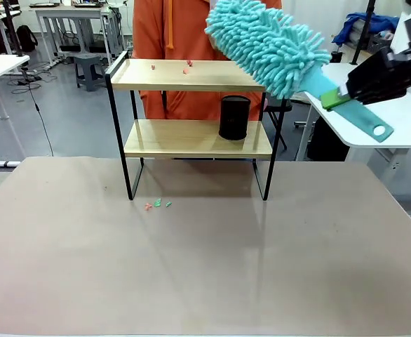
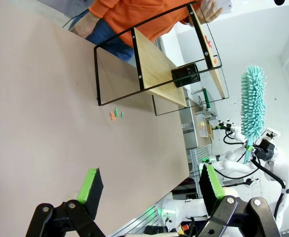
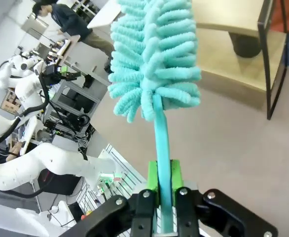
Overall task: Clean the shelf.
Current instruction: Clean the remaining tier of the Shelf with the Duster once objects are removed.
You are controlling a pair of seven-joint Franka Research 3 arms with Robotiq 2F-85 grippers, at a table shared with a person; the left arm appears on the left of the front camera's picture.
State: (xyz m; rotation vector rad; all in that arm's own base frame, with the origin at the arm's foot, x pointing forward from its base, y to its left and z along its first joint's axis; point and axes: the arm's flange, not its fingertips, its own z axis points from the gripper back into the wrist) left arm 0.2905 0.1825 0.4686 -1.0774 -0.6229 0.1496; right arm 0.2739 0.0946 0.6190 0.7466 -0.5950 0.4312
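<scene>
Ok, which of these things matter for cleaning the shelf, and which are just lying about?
Job: shelf, teal duster held by right gripper, pink scraps on top board.
Lying about: black cylinder on lower board, loose scraps on the table, open left gripper.

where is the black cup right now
In the front view the black cup stands on the lower board of the shelf, toward its right end.

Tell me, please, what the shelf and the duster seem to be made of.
Shelf: pale matte boards with faint grain, likely wood or laminate; thin black frame, seemingly painted metal. Duster: fluffy teal strands, probably microfibre; smooth teal handle, likely plastic.
</scene>
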